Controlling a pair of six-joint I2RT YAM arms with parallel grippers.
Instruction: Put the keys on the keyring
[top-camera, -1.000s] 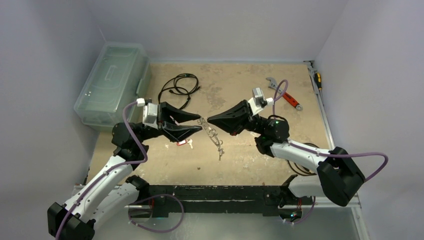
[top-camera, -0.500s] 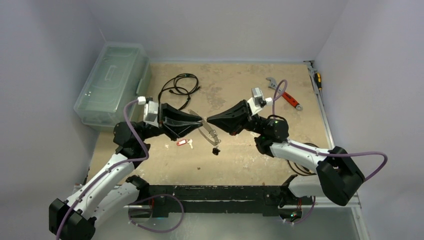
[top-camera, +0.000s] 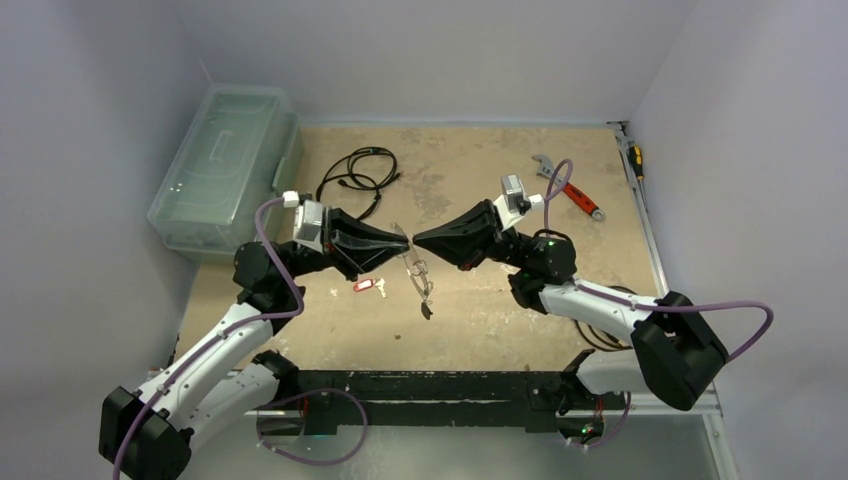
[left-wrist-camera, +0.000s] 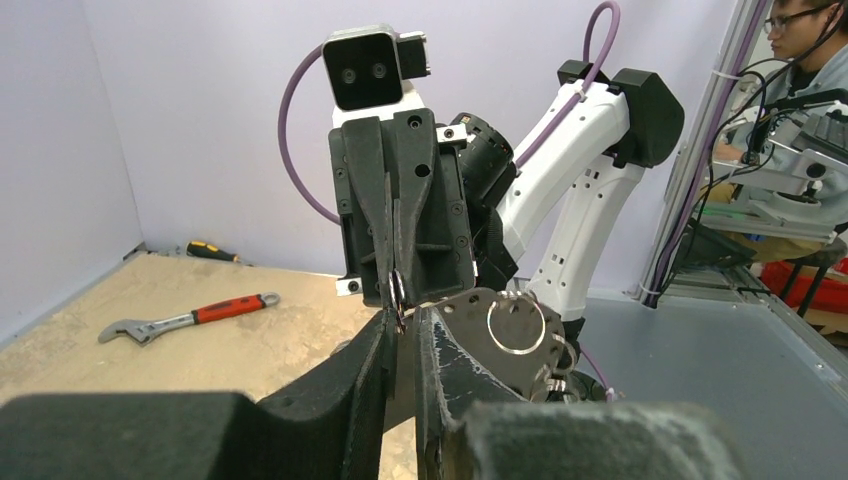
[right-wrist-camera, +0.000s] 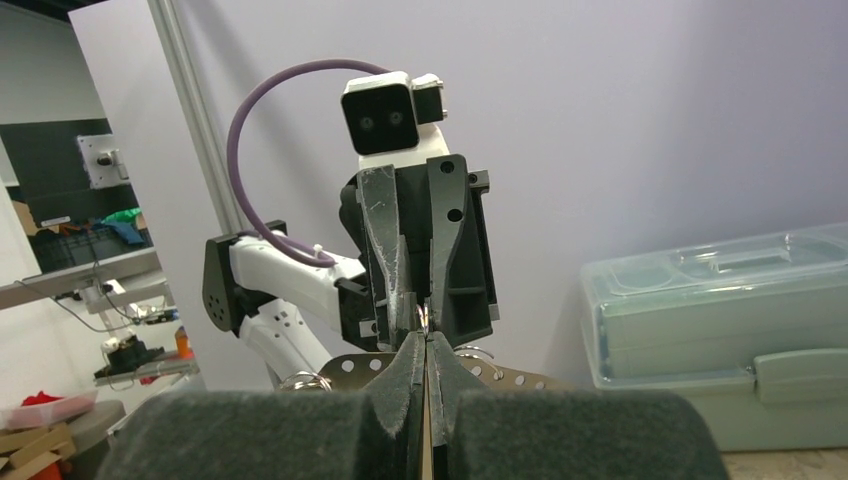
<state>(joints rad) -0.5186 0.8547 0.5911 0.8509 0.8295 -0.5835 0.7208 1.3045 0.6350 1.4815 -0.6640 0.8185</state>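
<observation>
My left gripper (top-camera: 397, 240) and right gripper (top-camera: 417, 238) meet tip to tip above the middle of the table. The left is nearly shut and the right is shut on the top of the keyring (top-camera: 418, 275), a thin grey loop that hangs below them. A small dark piece (top-camera: 427, 311) dangles at its low end. In the left wrist view my right gripper pinches a thin ring at its tip, and the keyring's perforated metal part with small rings (left-wrist-camera: 515, 322) shows beside it. In the right wrist view my right gripper (right-wrist-camera: 426, 340) is closed. The red-tagged key (top-camera: 367, 285) lies on the table below the left gripper.
A clear plastic box (top-camera: 225, 165) stands at the back left. A coiled black cable (top-camera: 355, 175) lies behind the left gripper. A red-handled wrench (top-camera: 570, 188) lies at the back right, and a screwdriver (top-camera: 636, 155) lies along the right wall.
My left gripper has nearly closed from open and moved a little toward the right gripper. The keyring still hangs between the two grippers.
</observation>
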